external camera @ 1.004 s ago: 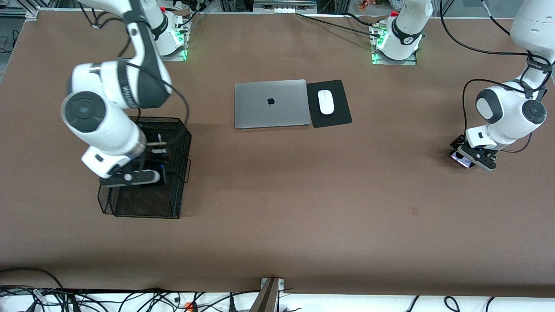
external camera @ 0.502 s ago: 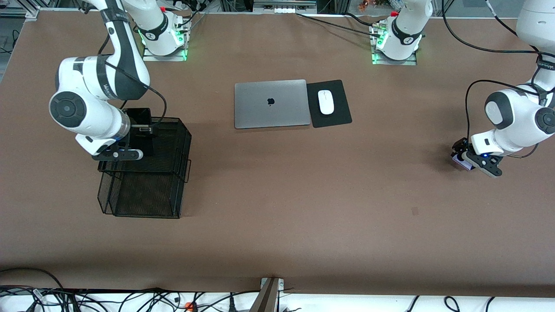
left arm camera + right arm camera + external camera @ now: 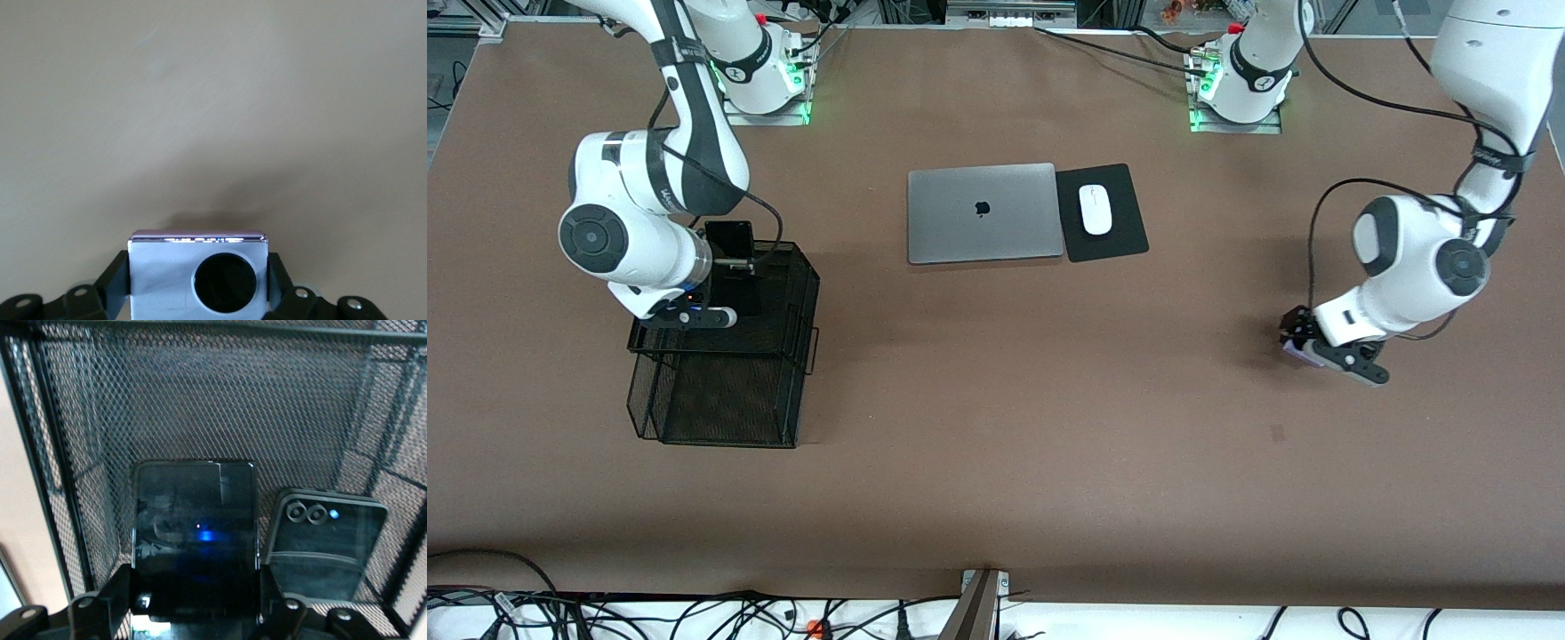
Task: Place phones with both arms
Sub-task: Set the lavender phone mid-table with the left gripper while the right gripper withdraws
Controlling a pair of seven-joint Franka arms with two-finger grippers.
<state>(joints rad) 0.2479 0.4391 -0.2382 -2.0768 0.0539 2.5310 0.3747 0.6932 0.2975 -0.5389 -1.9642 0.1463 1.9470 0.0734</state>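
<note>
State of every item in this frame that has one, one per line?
lilac flip phone: folded, held by left gripper above the table
long black slab phone: held by right gripper over the mesh basket
black flip phone: folded, lying in the basket
laptop: lid closed
mouse: resting on its pad

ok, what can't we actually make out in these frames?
- Front view: right gripper hidden by its own wrist; long black slab phone only partly shows.
- Front view: lilac flip phone mostly covered by left gripper.
- Left wrist view: lilac phone cut off by frame edge.
- Right wrist view: black flip phone dim inside mesh basket.
</note>
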